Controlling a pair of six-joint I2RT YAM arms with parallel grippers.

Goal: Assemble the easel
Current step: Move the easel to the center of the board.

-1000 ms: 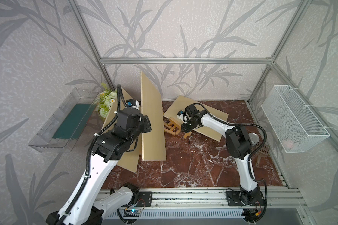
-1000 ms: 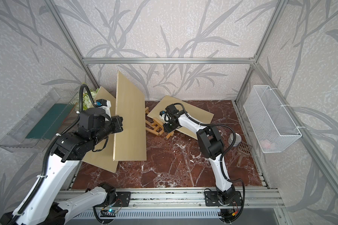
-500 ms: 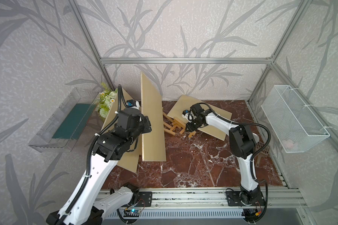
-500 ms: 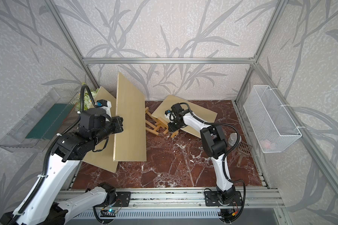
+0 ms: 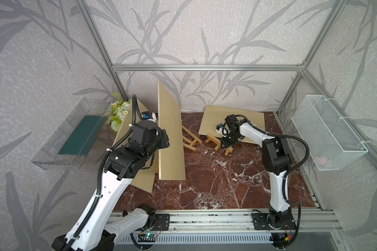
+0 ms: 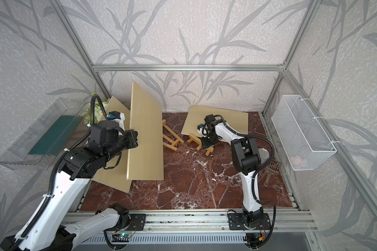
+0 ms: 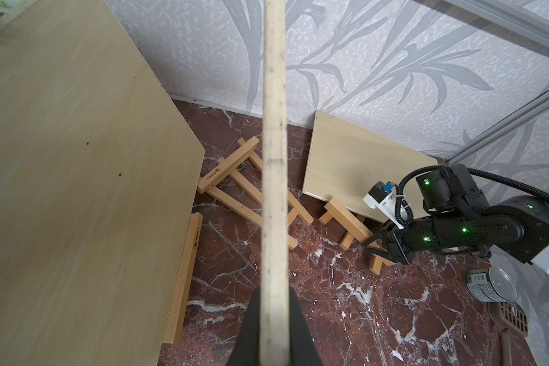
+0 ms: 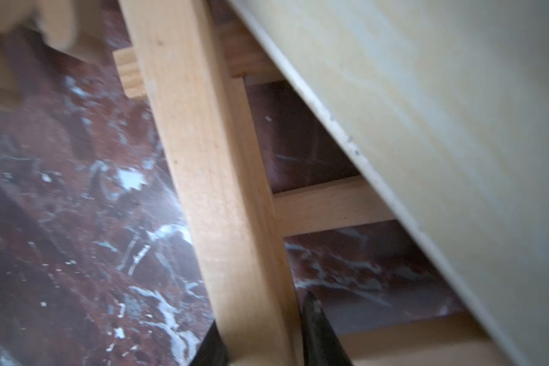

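My left gripper (image 5: 162,139) (image 7: 274,294) is shut on the edge of a pale board (image 5: 171,139) (image 6: 146,134) that stands upright on the marble floor. Beside it an easel frame (image 5: 189,140) (image 7: 235,187) lies flat. A second wooden easel piece (image 5: 212,139) (image 7: 346,215) lies partly under another pale board (image 5: 237,117) that slopes against the back wall. My right gripper (image 5: 223,145) (image 8: 263,332) is low at this piece, its fingers shut on either side of the wooden bar (image 8: 210,158). A loose slat (image 7: 186,272) lies beneath a third, leaning board (image 7: 76,158).
A clear tray (image 5: 74,134) with a green mat and some flowers (image 5: 118,113) sit at the left wall. On the right wall hangs a white wire basket (image 5: 327,134). A tin can (image 6: 263,154) and a scoop (image 6: 272,169) lie near the right arm's base.
My right gripper has moved right, dragging the wooden easel piece with it. The sloping board shifted right too. The left arm and its board held still.
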